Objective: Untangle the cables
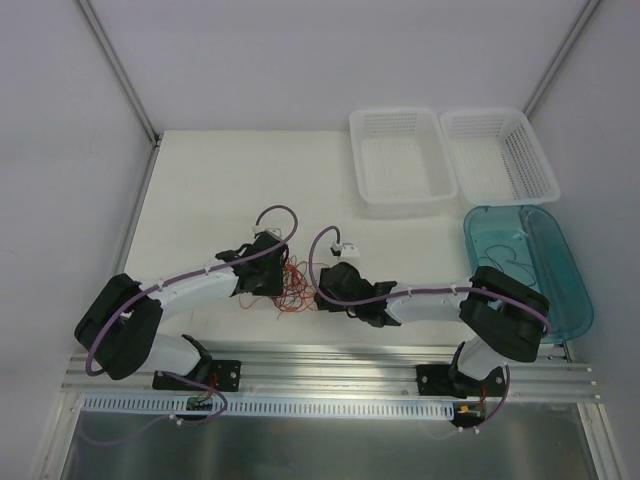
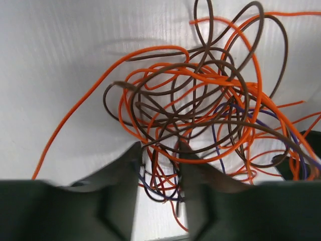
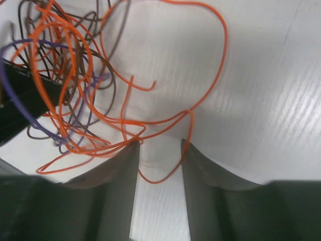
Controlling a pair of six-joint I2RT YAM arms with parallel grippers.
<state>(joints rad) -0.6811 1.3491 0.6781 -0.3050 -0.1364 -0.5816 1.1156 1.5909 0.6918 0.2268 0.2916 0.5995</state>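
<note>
Tangle of cables lying mid-frame on the surface, equally near both claws.
Left claw, part-open, has strands threading its gap, bulk ahead toward upper right; right claw, part-open, straddles one loop, bulk at upper left.

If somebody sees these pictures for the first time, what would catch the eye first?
First, the tangle of orange and brown cables in the middle of the table's near part. The left gripper and the right gripper flank it, jaws open. At the far right stand two white baskets and a clear blue tray.
</note>
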